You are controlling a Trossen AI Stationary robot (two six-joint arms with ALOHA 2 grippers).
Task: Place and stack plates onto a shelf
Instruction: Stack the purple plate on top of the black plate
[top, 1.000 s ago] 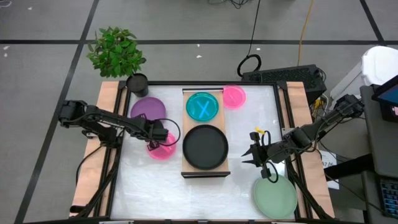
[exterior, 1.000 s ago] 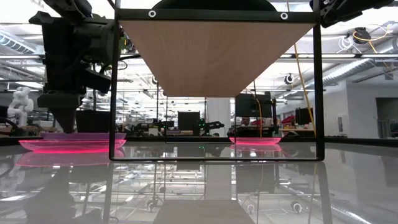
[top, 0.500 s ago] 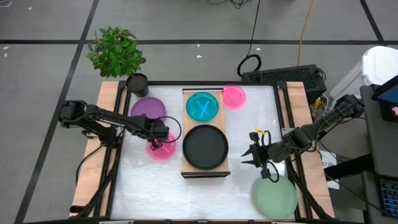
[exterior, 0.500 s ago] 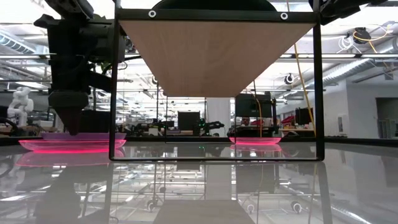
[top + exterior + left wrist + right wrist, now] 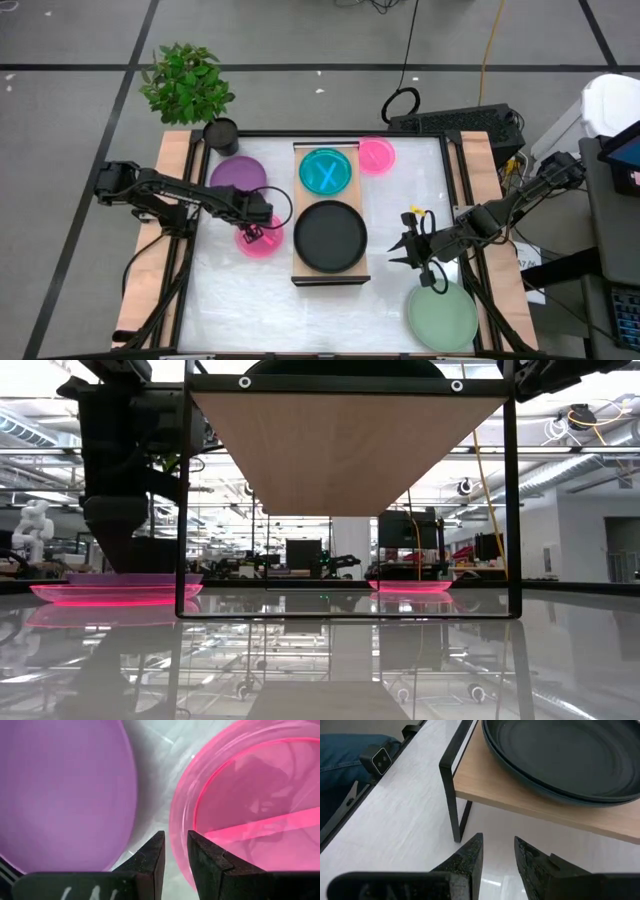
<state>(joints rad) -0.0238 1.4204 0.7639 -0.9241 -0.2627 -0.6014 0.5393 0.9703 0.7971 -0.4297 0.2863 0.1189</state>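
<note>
Left wrist view first, because that's where your risk sits: the left gripper (image 5: 174, 851) has its jaws parted only by a narrow slot, nothing between them, and they hang over the rim of the pink plate (image 5: 250, 805), one finger above the plate and one above the strip of white table (image 5: 150, 795) between it and the purple plate (image 5: 60, 790). If you close from here, you'll likely pinch air or catch only the lip's outer curve; the rim looks thin and slick, so it may squirt out or tilt the plate. Drop lower without straddling the rim and a finger could press the edge and skid the pink plate toward the purple one, which lies just beside it. Whether a finger already touches the rim, you can't tell. Your right gripper (image 5: 497, 852) waits slightly parted too, empty, held up near the shelf (image 5: 560, 810) leg, well clear of the black plate (image 5: 565, 755) stacked on the board. From above, the shelf holds the black plate and a cyan plate (image 5: 326, 171); a second small pink plate (image 5: 376, 154) lies beside its far end, and the sage-green plate (image 5: 442, 315) sits near the table's front right corner.
</note>
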